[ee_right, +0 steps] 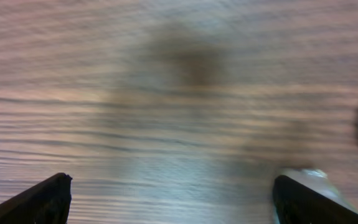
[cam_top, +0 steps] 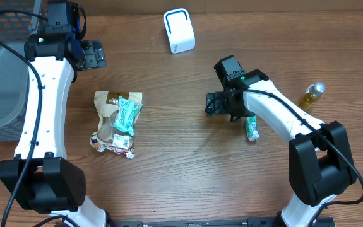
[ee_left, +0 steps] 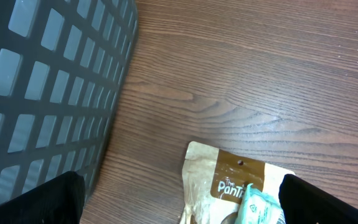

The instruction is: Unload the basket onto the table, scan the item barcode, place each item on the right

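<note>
White-and-green tube [cam_top: 252, 130] lies flat on the table [cam_top: 187, 170], just beside the right tool [cam_top: 211, 104] and partly under its arm. That tool is released, jaws wide, grasping nothing. Reaching for the round tube, it could nudge it into rolling, or lift it with the barcode turned away from the white scanner [cam_top: 178, 30] well beyond. Left tool [cam_top: 91, 55], also released, hovers beside the basket [cam_top: 1, 28].

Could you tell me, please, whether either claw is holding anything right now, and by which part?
Nothing is held. The left claw is open, apart from the brown pouch; the right claw is open, with only bare table between its jaws.
</note>
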Available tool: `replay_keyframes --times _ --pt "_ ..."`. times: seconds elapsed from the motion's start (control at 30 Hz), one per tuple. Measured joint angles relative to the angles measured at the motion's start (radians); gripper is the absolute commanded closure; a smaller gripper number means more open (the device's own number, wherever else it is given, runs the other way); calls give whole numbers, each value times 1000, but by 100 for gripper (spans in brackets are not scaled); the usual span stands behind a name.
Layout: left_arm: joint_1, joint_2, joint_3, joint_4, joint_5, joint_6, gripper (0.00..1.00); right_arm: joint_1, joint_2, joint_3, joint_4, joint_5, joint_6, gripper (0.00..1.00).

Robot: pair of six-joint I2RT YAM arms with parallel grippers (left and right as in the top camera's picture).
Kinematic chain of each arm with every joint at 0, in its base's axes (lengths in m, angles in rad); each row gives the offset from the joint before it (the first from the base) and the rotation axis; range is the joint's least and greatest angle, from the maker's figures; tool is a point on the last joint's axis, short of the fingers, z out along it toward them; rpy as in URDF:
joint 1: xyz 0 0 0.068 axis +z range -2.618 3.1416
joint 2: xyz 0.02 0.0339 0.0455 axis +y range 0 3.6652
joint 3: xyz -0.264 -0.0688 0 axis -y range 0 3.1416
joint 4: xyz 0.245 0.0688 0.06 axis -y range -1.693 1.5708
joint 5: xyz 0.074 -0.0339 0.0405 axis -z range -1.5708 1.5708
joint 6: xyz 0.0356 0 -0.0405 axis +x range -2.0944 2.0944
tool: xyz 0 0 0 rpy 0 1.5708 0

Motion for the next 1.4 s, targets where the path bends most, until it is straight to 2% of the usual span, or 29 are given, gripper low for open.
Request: replay_keyframes --times 0.27,1.13,1.4 --pt "0 0 0 0 0 0 0 0 0 0 103 -100 12 0" --pt "0 0 0 0 0 0 1 0 0 0 108 -123 13 0" --pt "0 0 0 0 0 0 0 -3 0 5 229 -208 18 0"
